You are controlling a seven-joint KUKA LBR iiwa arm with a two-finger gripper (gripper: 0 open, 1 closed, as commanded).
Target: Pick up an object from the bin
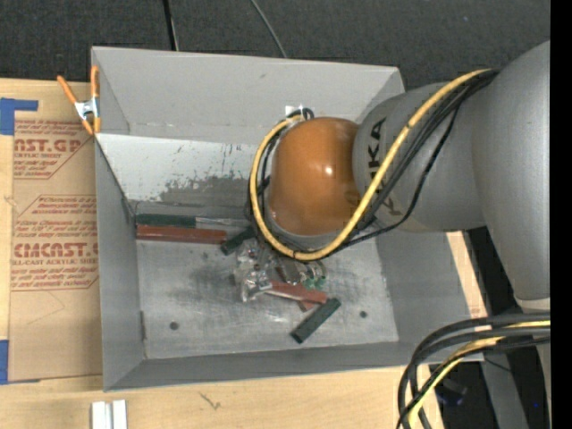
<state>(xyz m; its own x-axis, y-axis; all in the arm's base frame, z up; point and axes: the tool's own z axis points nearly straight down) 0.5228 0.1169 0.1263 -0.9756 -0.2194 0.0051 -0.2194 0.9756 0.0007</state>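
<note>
- One grey KUKA arm point(447, 168), smooth and rounded, comes in from the right and covers much of the bin's right half; black and yellow cables point(258, 181) loop round its wrist.
- One grey metal bin point(179, 96) with sloping walls; its floor is scuffed and streaked dark.
- One glossy orange cover point(313, 181), dome-shaped, sits on the wrist directly above the middle of the floor.
- Two long thin sticks lie side by side at the foot of the back slope on the left: a dark green stick point(170, 220) and, touching it on the near side, a long red-brown stick point(179, 233). Both look stiff and flat-sided.
- One dark bar point(315, 319), short and squared, lies tilted near the front right, apart from the rest.
- One short red-brown strip point(293, 293) lies in the middle of the floor, between the dark bar and the tool.
- One pincer point(253, 277), bright metal, is low over the floor's middle, just beside that strip's left end; whether it is apart or together I cannot tell, and nothing is seen in it.
- One small dark piece point(237, 239) lies just behind it.
- Judgement: this looks like the grasp step, nothing lifted yet. The strip is the nearest candidate; being thin and flat on metal, it calls for a closure set squarely across its width before any lift.
</note>
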